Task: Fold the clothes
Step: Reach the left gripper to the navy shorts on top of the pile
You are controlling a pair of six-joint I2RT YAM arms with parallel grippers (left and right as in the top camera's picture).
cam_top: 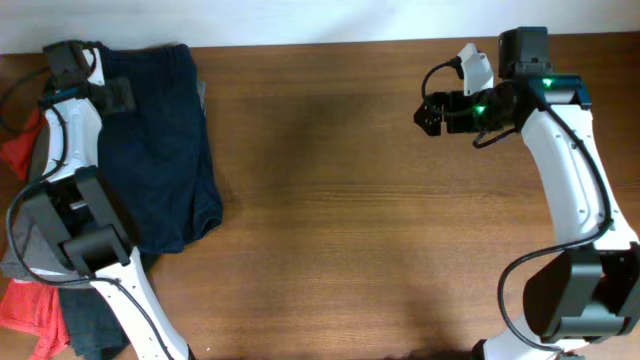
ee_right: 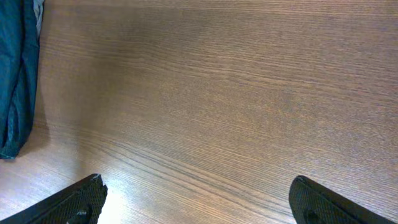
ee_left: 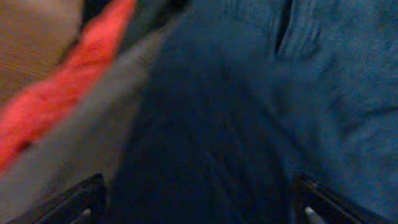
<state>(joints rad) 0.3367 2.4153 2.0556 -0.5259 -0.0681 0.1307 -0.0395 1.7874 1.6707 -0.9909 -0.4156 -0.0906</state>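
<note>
The dark navy shorts (cam_top: pixel 165 160) lie spread at the table's left side, reaching from the back edge toward the middle. My left gripper (cam_top: pixel 118 95) is low over their upper left part. In the blurred left wrist view its fingers (ee_left: pixel 199 208) are wide open, with navy fabric (ee_left: pixel 211 143) between them. My right gripper (cam_top: pixel 430 115) hangs open and empty over bare wood at the back right. The right wrist view shows its fingers (ee_right: pixel 199 202) apart above the table, with the shorts' edge (ee_right: pixel 15 74) at the far left.
A red-orange garment (cam_top: pixel 25 305) and a grey garment (cam_top: pixel 12 265) lie at the left edge by the left arm's base; both show in the left wrist view, red (ee_left: pixel 68 87) and grey (ee_left: pixel 81 143). Another dark cloth (cam_top: pixel 88 325) lies at the front left.
</note>
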